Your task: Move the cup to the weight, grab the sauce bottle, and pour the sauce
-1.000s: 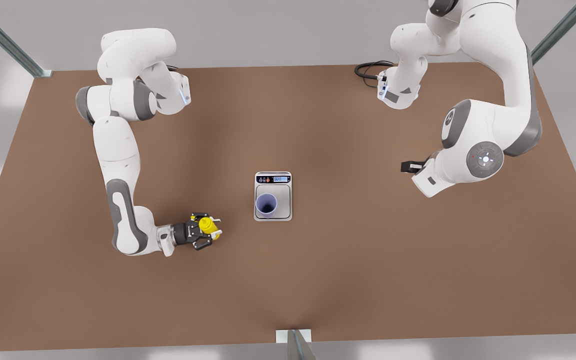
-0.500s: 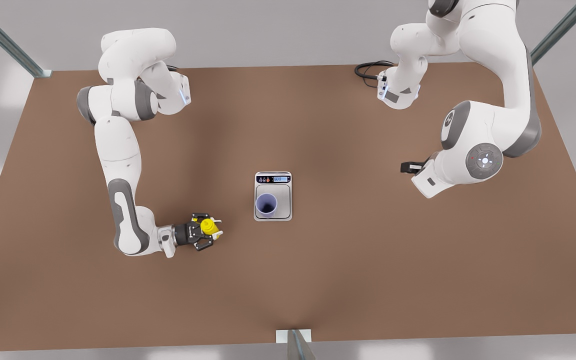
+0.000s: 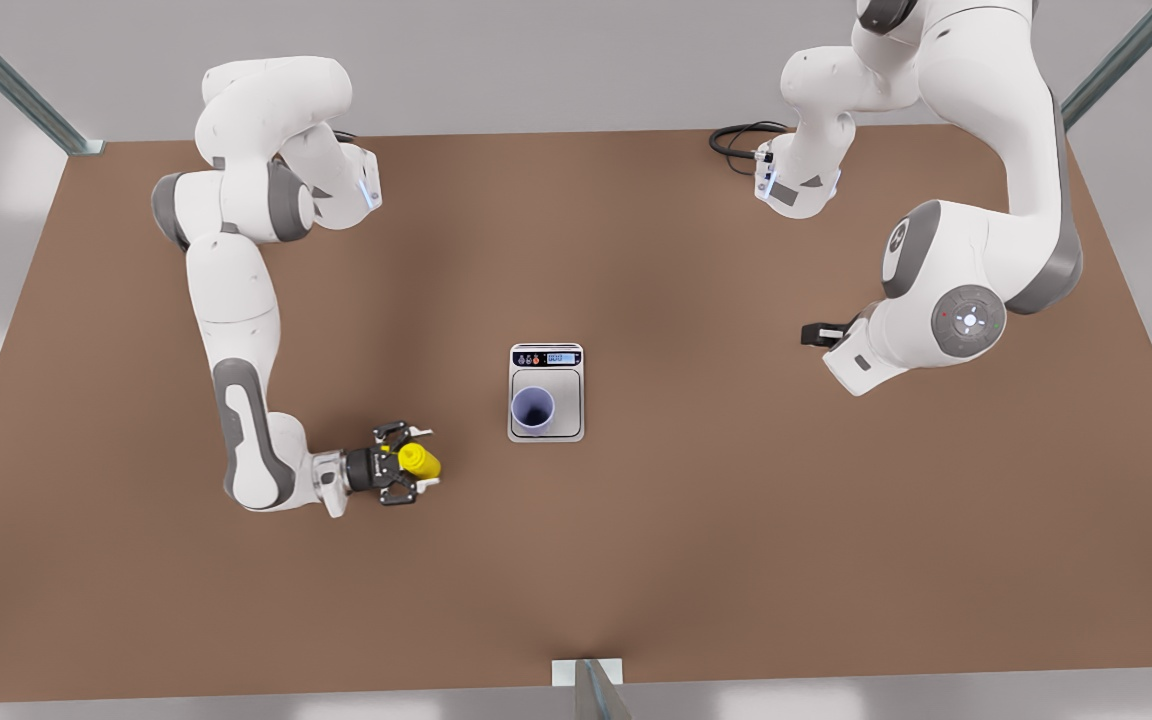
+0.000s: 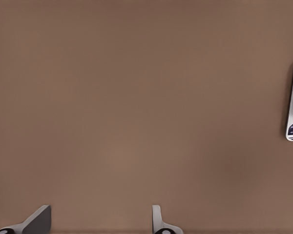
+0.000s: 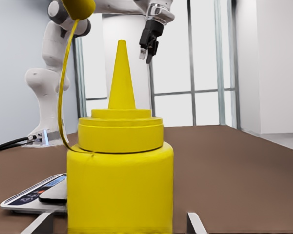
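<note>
Bottle sits between the right gripper's parted fingers, lower left of the front view.
Cup stands on the scale at centre. Left gripper hangs at right, well apart, its fingers spread with nothing between.

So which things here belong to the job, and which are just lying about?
Job: cup, weight, sauce bottle, open right gripper around the bottle.
Lying about: black cable, table; open left gripper waits at the front view's right.
</note>
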`<state>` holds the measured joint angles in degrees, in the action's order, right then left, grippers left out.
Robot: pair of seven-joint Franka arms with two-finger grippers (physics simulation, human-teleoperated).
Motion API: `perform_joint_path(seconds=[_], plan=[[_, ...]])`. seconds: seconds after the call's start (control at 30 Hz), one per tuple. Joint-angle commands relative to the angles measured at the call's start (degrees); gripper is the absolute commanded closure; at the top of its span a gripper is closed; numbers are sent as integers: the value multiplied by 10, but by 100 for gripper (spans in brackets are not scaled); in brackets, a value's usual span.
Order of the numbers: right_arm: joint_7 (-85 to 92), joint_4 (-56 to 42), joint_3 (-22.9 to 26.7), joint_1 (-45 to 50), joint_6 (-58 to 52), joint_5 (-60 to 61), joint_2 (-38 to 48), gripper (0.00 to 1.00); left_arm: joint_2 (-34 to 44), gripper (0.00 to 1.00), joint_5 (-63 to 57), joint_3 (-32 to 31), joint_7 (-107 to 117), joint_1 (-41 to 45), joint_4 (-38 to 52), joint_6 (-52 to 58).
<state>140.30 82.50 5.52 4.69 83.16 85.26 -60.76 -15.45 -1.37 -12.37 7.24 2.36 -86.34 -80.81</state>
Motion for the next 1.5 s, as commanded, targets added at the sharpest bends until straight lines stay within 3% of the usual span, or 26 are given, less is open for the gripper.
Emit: perform_joint_path(seconds=[0.0, 0.67, 0.8, 0.87, 0.9, 0.97, 1.07, 1.1, 1.17, 1.27, 1.47], plan=[[-15, 1, 0, -3, -4, -2, 0, 0, 1, 0, 0, 0, 1, 1, 0, 0], [-13, -2, 0, -46, -22, -22, 2, 0, 1, 0, 1, -1, 8, 2, 0, 0], [-20, -44, 1, -107, -48, -124, 10, 0, 2, 0, 1, -1, 8, 2, 0, 2], [-118, -136, 62, -109, -74, -228, 27, 0, 2, 0, 1, -1, 8, 2, 0, 2], [-293, -244, 100, -108, -91, -314, 23, 0, 2, 0, 1, -1, 8, 2, 0, 2], [-718, -265, 106, -93, -90, -359, 33, 0, 2, 0, 1, -1, 8, 4, 0, 2], [-1375, -284, 106, 33, -39, -671, 132, 0, 2, 0, 1, -1, 7, 4, 0, 1], [-1394, -284, 105, 80, -51, -785, 186, 0, 2, 0, 1, -1, 8, 4, 0, 1], [-1385, -222, 81, 70, -105, -818, 340, 0, 2, 0, 3, -1, 8, 3, 0, 0], [-1361, -140, 22, 36, -114, -868, 463, 0, 1, 0, 37, -1, 6, -2, 13, 2], [-1367, -88, 3, 16, -111, -868, 535, 0, -1, 0, 23, 1, 6, -3, 14, 0]])
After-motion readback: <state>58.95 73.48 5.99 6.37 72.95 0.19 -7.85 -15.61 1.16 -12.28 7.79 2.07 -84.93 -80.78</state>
